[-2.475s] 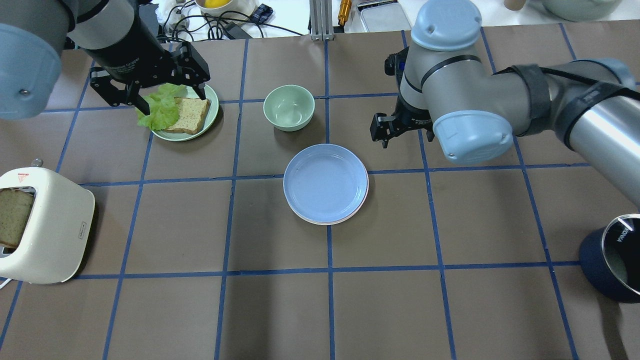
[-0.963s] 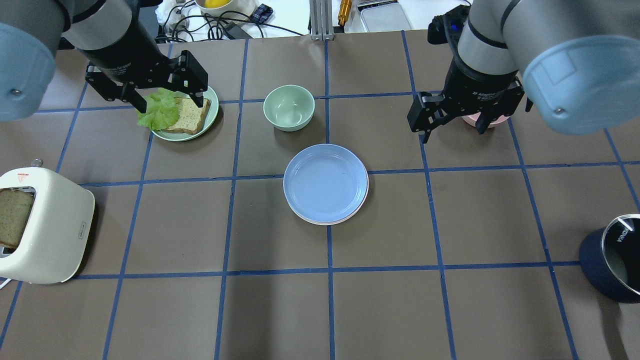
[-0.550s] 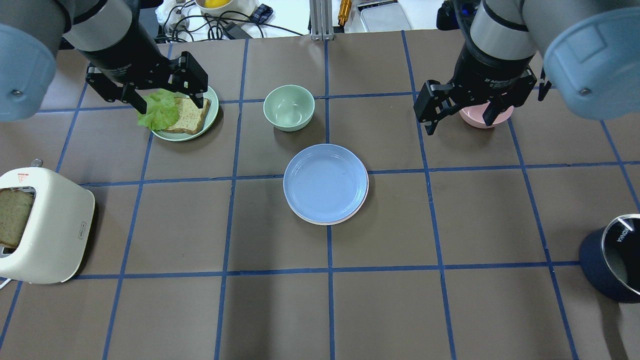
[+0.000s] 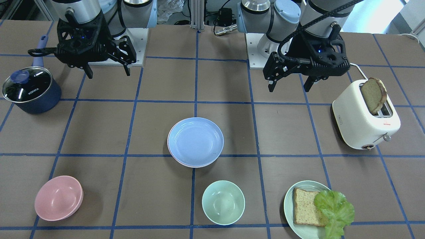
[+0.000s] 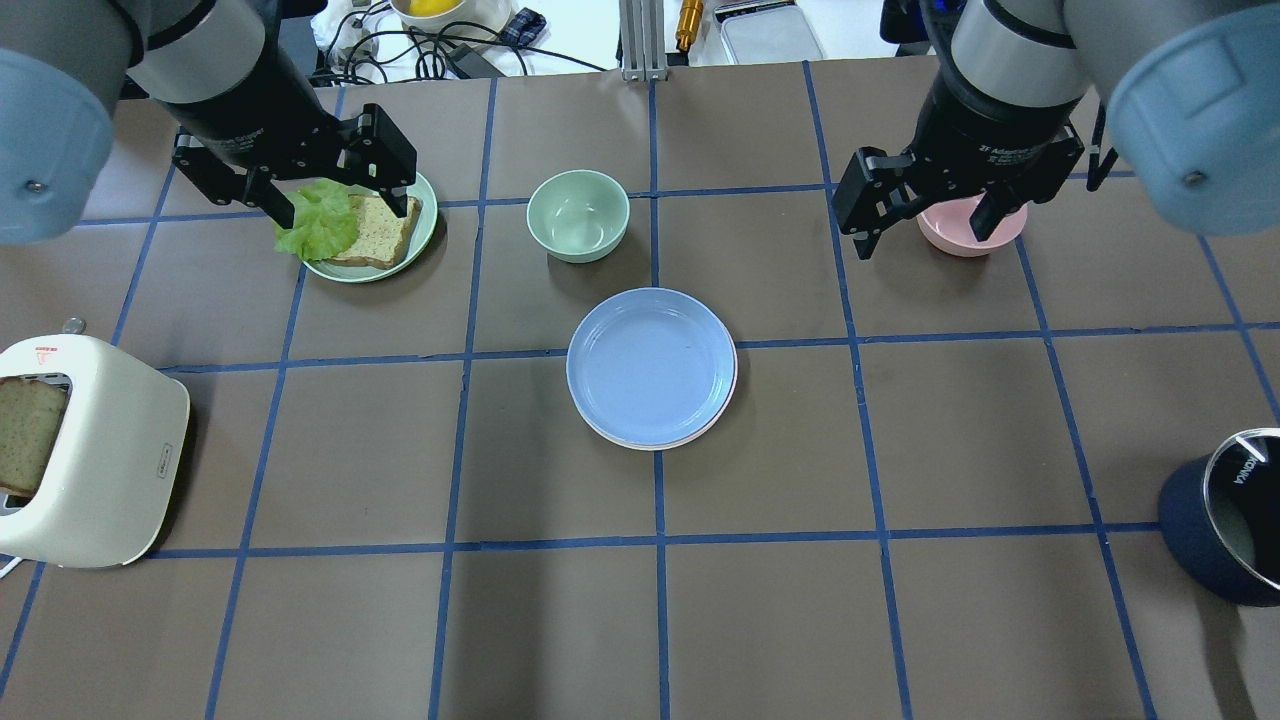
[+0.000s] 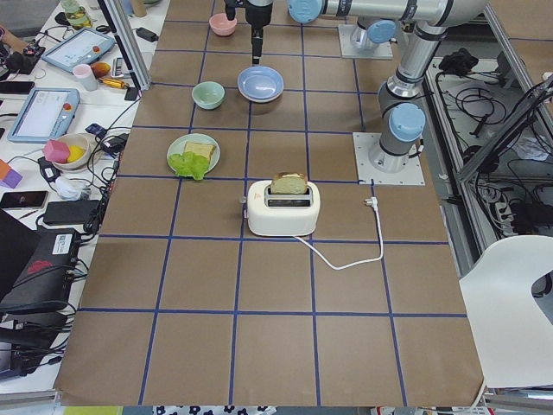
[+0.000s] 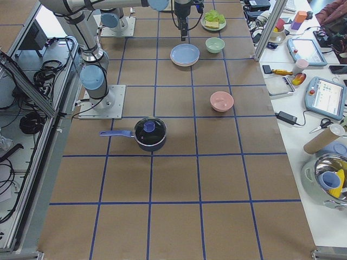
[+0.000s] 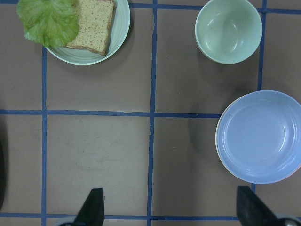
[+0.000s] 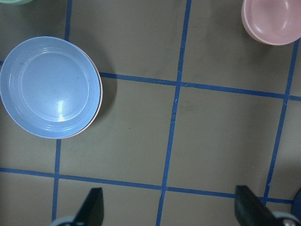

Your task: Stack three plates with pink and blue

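Observation:
The pale blue plate (image 5: 651, 365) lies on top of a stack at the table's middle, also in the front view (image 4: 195, 141). A pink rim (image 9: 99, 101) shows under it. The cream-white plate is hidden in the stack. My left gripper (image 5: 345, 205) is open and empty, raised over bare table in front of the mint plate at the back left. My right gripper (image 5: 925, 235) is open and empty, raised over bare table in front of the pink bowl at the back right. The stack shows at the right of the left wrist view (image 8: 261, 136) and at the left of the right wrist view (image 9: 49, 87).
A mint plate (image 5: 425, 235) holds bread and lettuce. A mint bowl (image 5: 578, 215) stands behind the stack. A pink bowl (image 5: 950, 238) sits at the back right. A toaster (image 5: 100, 450) with bread stands at the left edge, a dark pot (image 5: 1225, 520) at the right.
My right arm has risen, and its gripper now hangs high over bare table. My left gripper has barely moved. The stack has not moved.

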Action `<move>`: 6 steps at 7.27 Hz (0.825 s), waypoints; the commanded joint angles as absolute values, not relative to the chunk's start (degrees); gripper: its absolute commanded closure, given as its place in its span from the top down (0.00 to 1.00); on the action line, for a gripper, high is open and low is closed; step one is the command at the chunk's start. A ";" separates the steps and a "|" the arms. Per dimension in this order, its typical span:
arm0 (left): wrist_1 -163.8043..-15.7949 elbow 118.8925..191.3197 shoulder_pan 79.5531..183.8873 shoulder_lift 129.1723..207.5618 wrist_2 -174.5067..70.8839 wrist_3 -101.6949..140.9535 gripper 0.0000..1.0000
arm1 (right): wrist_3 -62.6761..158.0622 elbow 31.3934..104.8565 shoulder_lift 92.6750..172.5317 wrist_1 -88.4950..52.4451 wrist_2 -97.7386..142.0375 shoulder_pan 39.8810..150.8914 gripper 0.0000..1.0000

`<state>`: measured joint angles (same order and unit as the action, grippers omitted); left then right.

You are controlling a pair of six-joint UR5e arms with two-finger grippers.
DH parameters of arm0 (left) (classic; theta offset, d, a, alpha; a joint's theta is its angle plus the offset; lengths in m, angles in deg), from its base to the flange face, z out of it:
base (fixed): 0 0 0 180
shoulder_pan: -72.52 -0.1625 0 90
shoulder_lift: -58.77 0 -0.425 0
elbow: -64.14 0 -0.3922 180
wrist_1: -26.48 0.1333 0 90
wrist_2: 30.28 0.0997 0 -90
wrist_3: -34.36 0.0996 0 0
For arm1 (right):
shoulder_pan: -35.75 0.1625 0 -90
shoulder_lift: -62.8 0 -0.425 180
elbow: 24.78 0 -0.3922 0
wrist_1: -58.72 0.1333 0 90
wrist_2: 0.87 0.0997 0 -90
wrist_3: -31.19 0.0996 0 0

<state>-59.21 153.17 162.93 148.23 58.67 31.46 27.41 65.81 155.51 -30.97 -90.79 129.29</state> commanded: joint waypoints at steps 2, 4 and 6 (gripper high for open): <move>-59.21 153.17 162.88 148.16 58.67 31.46 1.00 | 28.03 65.92 155.52 -30.75 -90.78 129.27 1.00; -59.21 153.08 162.88 148.16 58.67 31.46 1.00 | 28.20 65.83 155.52 -30.75 -90.61 129.27 1.00; -59.21 153.08 162.88 148.16 58.67 31.46 1.00 | 28.56 65.74 156.04 -30.75 -90.52 129.27 1.00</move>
<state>-59.21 153.09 162.88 148.16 58.67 31.46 28.42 65.75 155.72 -30.75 -90.57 129.27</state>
